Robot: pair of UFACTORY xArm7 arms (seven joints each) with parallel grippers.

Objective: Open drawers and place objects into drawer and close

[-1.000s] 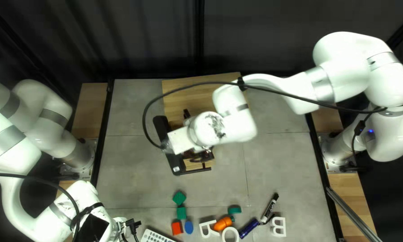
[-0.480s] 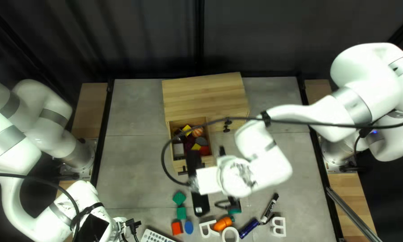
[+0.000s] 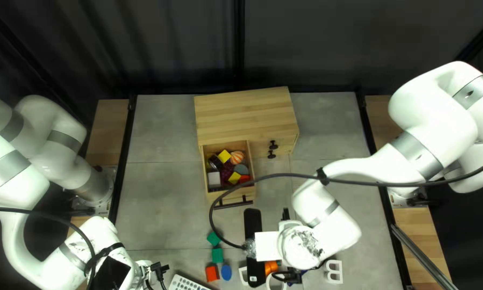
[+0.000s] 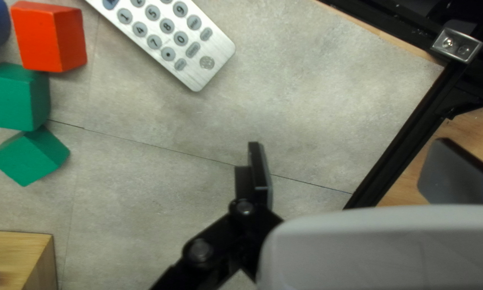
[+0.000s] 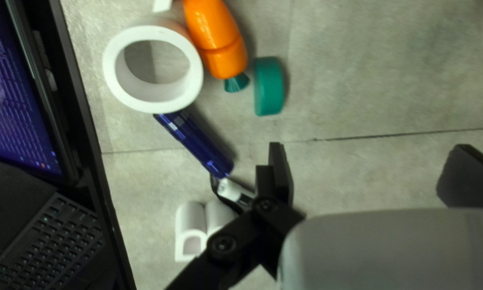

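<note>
Landmark taken: wooden cabinet (image 3: 247,115). At its front, on the left side in the top left view, one drawer (image 3: 231,194) stands open, black bar handle (image 3: 233,204) facing away from the cabinet. Held inside the drawer: striped orange ball (image 3: 237,157), yellow blocks, a white block (image 3: 214,179), a grey round piece (image 3: 241,169), some dark and red pieces. Two black knobs are seen on the cabinet front, right of the open drawer.

Right gripper (image 3: 286,246) noted in front of the cabinet, beyond the drawer and to its right; fingers spread apart over the grey tabletop (image 3: 161,198). Left gripper (image 3: 156,268) noted in front and to the left of the cabinet, low down; its fingers likewise spread.

Loose items, all farther out from the cabinet front than the drawer: two green blocks nearest it, then a red block (image 3: 212,273) with a blue piece (image 3: 226,273) beside, and a remote (image 4: 171,32). To the right of these, orange toy carrot (image 5: 214,37), white ring (image 5: 117,80), green rounded piece (image 5: 268,86), blue cylinder (image 5: 195,142), white letter B (image 3: 334,271)
</note>
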